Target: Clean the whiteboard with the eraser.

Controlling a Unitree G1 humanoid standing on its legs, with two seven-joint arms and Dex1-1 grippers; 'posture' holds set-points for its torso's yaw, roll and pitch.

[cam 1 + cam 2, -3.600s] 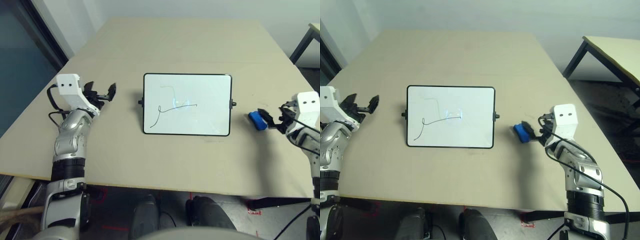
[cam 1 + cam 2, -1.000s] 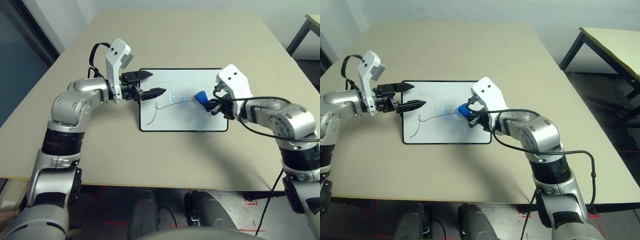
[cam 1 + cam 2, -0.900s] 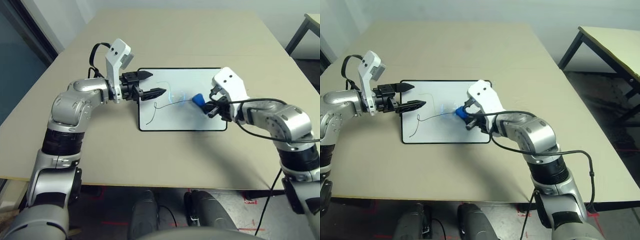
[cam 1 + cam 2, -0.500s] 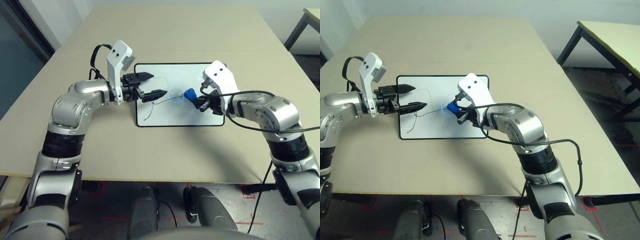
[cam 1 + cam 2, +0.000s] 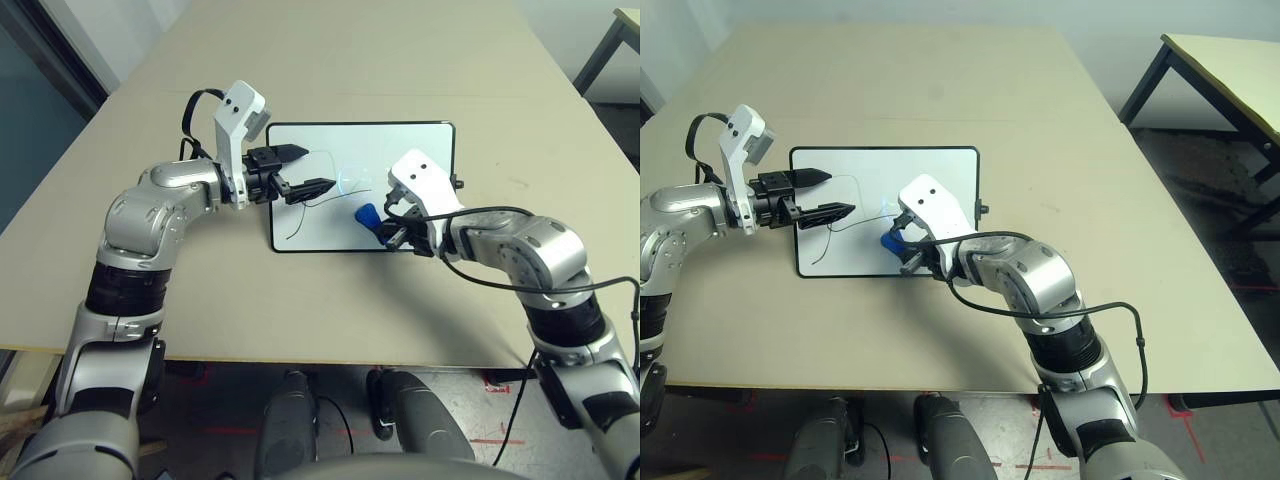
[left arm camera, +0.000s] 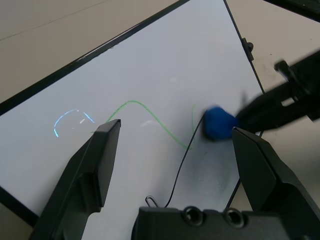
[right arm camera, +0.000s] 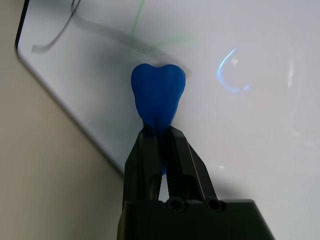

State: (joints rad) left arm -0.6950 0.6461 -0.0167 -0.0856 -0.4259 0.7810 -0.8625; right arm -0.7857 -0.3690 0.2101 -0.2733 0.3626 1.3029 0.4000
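Your R gripper (image 7: 159, 131) has its fingers pinched tight on the eraser (image 7: 158, 95), w/ the blue block sticking out past the tips; its far end sits at the whiteboard (image 5: 400, 150) surface, in the board's near half, close to the near frame edge. Contact vs. just above it: can't tell. Just beyond the eraser tip you've got thin scribbles (image 6: 165, 127), green and dark, running off toward your L side. Your L gripper (image 5: 312, 168) has its fingers spread wide, nothing betw. them; it hangs over the board's L short edge, tips pointing across the board toward the eraser. From the L wrist view, the eraser shows betw. and beyond the two open fingers, nearer one of them, w/ the R gripper's black fingers reaching in behind it. Board lies flat on the tan table (image 5: 350, 60), roughly mid-table, long side across you, small black knob (image 5: 459, 184) on the R short side. Both grippers are well apart from each other, eraser betw. them.
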